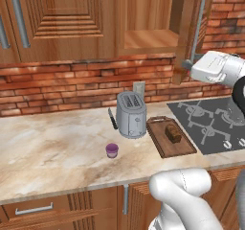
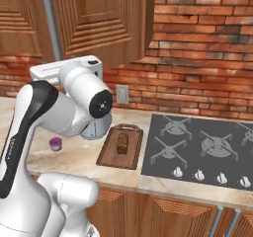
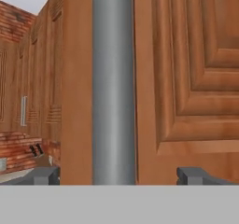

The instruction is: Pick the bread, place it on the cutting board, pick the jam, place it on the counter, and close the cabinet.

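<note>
The bread [image 1: 173,133] [image 2: 122,143] lies on the cutting board [image 1: 160,143] [image 2: 109,157], to the right of the toaster. The purple jam [image 1: 112,150] [image 2: 55,143] stands on the counter [image 1: 52,147] in front of the toaster. The cabinet [image 1: 148,32] stands open with a bare shelf, and its door [image 1: 194,42] [image 2: 99,19] [image 3: 186,78] swings out towards me. My gripper [image 1: 186,65] [image 3: 120,175] is open at the door's lower edge. Its two fingertips [image 3: 46,175] stand either side of the vertical metal handle [image 3: 113,83] [image 2: 49,19], touching nothing that I can see.
A silver toaster [image 1: 131,114] stands at the back of the counter with a dark knife [image 1: 112,119] beside it. The black stovetop [image 1: 210,123] [image 2: 197,149] lies right of the board. A brick wall [image 1: 72,85] runs behind, with closed wall cabinets [image 1: 57,13] to the left.
</note>
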Available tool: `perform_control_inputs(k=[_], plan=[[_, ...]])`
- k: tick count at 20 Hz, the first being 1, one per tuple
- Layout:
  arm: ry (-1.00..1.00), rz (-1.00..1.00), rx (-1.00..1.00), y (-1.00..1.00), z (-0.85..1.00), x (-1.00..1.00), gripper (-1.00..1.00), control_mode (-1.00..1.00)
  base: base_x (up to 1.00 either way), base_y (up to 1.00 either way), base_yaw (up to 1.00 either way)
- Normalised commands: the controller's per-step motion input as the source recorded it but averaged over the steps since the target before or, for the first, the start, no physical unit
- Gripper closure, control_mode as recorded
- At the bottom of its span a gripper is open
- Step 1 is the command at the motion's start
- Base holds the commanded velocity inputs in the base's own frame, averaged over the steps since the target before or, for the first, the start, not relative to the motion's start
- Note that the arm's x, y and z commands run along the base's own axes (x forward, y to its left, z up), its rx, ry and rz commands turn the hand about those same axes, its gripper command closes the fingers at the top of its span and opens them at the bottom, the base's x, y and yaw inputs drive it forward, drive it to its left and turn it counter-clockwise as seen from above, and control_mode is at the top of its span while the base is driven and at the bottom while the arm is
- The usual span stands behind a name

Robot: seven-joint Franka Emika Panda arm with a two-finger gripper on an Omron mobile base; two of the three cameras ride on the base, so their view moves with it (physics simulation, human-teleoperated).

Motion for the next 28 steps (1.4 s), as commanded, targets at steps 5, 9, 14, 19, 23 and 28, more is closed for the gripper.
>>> perform_control_inputs(k=[5,9,14,19,23,28], plan=[[0.00,-0.02,0.00,0.25,0.00,0.42,-1.00,-1.00,0.00,0.00,0.00],[0.00,-0.02,0.00,0.23,0.00,0.43,-1.00,-1.00,0.00,0.00,0.00],[0.00,-0.03,0.00,0.29,0.00,0.37,-1.00,-1.00,0.00,0.00,0.00],[0.00,-0.04,0.00,0.34,0.00,0.33,-1.00,-1.00,0.00,0.00,0.00],[0.00,-0.06,0.00,0.32,0.00,0.32,-1.00,-1.00,0.00,0.00,0.00],[0.00,-0.08,0.00,0.07,0.05,0.42,-1.00,-1.00,0.00,0.00,0.00]])
